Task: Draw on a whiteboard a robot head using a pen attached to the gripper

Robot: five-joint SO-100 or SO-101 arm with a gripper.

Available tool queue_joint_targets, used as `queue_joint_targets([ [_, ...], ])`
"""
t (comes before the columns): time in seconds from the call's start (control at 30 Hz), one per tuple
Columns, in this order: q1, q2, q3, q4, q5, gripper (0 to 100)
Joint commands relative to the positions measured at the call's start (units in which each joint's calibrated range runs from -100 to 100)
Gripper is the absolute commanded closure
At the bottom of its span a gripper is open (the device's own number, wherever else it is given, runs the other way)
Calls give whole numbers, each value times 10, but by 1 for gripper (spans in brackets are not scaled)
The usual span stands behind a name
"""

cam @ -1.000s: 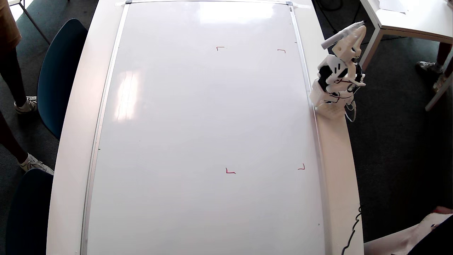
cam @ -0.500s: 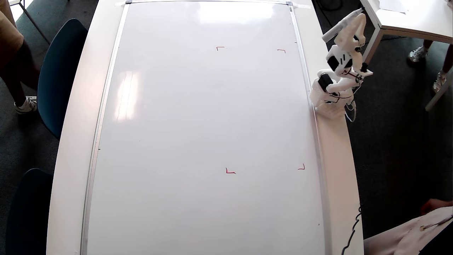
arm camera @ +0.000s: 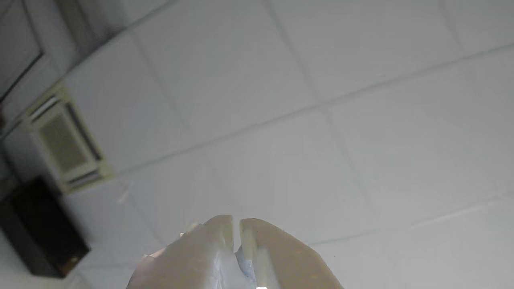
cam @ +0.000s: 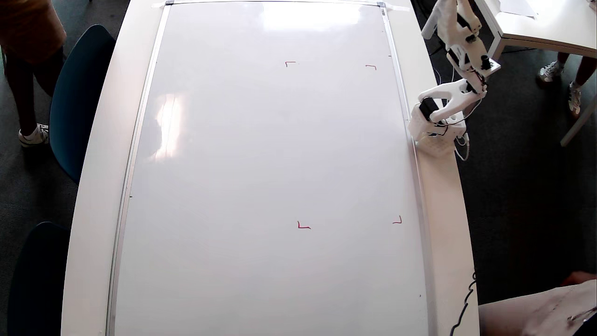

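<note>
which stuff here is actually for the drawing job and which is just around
For the job:
whiteboard, blank apart from red corner marks
gripper, pointing at the ceiling
pen, strapped to the gripper

Just around:
blue chairs
side table
black cable
people's legs and shoes

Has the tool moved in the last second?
Yes. In the overhead view the tool has swung toward the picture's top edge, away from the arm's base, and stays beside the whiteboard.
</note>
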Motion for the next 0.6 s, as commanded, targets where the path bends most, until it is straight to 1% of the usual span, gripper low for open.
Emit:
queue_joint_targets([
  [0.0,4,78,-69,0,2,99],
  [0.07,4,116,-103,2,1,99],
  [0.23,-1,175,-110,8,2,99],
  [0.3,-1,191,-118,36,2,99],
  [0.33,-1,202,-129,89,2,99],
  [0.47,2,215,-173,239,2,99],
  [0.5,3,223,-194,331,2,99],
  [0.57,4,237,-216,429,2,99],
])
